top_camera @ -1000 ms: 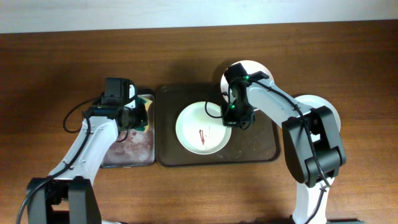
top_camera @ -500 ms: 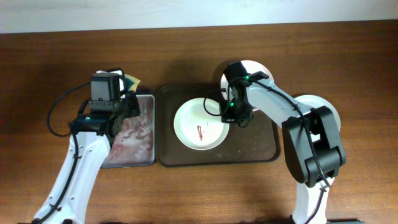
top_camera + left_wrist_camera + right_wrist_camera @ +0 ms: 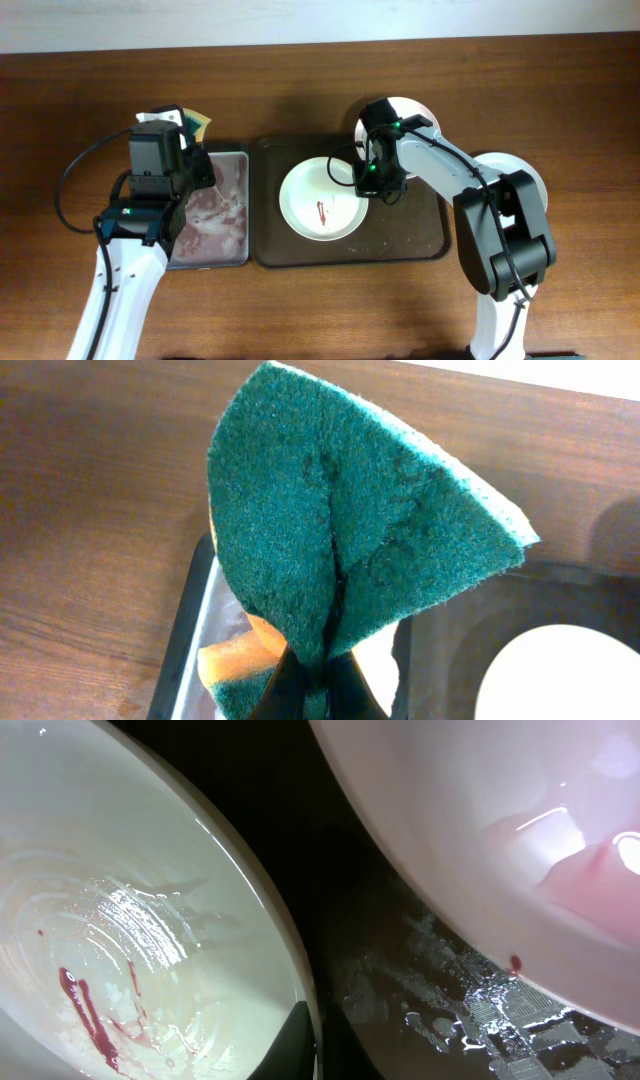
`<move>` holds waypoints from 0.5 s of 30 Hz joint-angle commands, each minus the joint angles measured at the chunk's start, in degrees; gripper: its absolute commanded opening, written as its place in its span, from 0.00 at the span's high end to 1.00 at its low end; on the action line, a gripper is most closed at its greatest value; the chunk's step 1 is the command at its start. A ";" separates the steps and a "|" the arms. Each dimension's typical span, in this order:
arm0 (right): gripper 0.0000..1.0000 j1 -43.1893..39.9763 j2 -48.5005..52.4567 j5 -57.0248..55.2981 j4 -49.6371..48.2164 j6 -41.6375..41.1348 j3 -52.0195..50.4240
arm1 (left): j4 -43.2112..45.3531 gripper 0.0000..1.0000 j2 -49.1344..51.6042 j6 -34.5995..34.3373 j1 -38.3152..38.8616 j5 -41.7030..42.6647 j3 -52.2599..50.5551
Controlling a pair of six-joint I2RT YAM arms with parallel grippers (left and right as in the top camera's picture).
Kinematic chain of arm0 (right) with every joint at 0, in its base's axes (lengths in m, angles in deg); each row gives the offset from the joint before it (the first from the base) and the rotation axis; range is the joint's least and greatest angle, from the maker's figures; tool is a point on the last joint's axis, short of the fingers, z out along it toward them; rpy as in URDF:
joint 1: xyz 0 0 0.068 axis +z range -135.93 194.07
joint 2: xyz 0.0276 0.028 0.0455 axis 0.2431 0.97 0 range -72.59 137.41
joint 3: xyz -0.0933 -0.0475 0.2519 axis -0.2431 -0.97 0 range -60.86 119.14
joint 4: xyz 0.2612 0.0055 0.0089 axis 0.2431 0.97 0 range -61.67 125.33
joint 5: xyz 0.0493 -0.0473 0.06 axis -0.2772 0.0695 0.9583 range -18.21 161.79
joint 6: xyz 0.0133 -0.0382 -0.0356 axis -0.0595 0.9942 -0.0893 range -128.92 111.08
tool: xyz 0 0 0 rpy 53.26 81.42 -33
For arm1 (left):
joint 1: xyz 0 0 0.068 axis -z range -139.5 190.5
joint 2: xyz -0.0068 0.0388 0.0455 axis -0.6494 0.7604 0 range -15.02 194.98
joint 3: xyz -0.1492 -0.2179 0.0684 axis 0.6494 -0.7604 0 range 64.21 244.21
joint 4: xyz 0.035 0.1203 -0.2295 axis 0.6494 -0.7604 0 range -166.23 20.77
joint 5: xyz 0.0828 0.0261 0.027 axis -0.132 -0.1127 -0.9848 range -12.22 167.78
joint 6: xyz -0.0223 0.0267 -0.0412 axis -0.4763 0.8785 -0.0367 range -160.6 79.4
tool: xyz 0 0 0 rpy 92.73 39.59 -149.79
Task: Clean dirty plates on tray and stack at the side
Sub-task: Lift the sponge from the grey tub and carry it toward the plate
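Overhead, our left gripper point(image 3: 195, 137) pinches the cloth point(image 3: 200, 122). Our right gripper point(image 3: 372, 186) is clamped on the streaked plate point(image 3: 320, 200), which lies to its left in the tray point(image 3: 405, 245).

Left wrist: the cloth folds softly above our closed fingers.

Right wrist: the plate's rim sits between closed fingertips. It looks glazed, wet and rigid, so probably slippery; the rim is the place to hold.

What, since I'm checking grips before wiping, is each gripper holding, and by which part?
Left gripper: green cloth, pinched at its folded lower edge. Right gripper: the sauce-streaked plate, pinched by its rim.
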State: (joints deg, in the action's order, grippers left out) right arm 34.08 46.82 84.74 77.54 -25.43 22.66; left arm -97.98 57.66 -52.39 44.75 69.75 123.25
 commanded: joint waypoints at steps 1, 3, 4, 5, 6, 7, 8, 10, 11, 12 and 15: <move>0.96 -0.15 -0.81 -1.44 -0.20 -0.39 0.28 | -0.44 1.00 -1.05 0.07 -0.31 -1.09 1.07; 0.96 -0.15 -0.81 -1.44 -0.20 -0.42 0.28 | -0.39 1.00 -1.05 0.09 -0.31 -1.18 1.07; 0.96 -0.15 -0.81 -1.44 -0.20 -0.42 0.28 | -0.42 1.00 -1.05 0.07 -0.31 -1.70 1.07; 0.96 -0.15 -0.81 -1.44 -0.20 -0.42 0.28 | -0.44 1.00 -1.05 0.07 -0.28 -2.32 1.07; 0.96 -0.15 -0.81 -1.44 -0.20 -0.42 0.28 | -0.46 1.00 -1.05 0.09 -0.31 -2.45 1.07; 0.96 -0.15 -0.81 -1.44 -0.20 -0.42 0.28 | -0.44 1.00 -1.05 0.07 -0.31 -2.54 1.07; 0.96 -0.15 -0.81 -1.44 -0.20 -0.42 0.28 | -0.44 1.00 -1.05 0.09 -0.31 -2.51 1.07; 0.96 -0.15 -0.81 -1.44 -0.20 -0.42 0.28 | -0.44 1.00 -1.05 0.07 -0.31 -2.54 1.07; 0.96 -0.15 -0.81 -1.44 -0.20 -0.42 0.28 | -0.44 1.00 -1.05 0.07 -0.31 -2.51 1.07; 0.96 -0.15 -0.81 -1.44 -0.20 -0.42 0.28 | -0.44 1.00 -1.05 0.07 -0.31 -2.51 1.07; 0.96 -0.15 -0.81 -1.44 -0.20 -0.39 0.28 | -0.44 1.00 -1.05 0.07 -0.31 -2.54 1.07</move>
State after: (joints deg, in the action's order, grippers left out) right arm 34.08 46.82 84.74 77.56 -25.39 22.66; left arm -98.73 57.66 -52.41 44.75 68.22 123.25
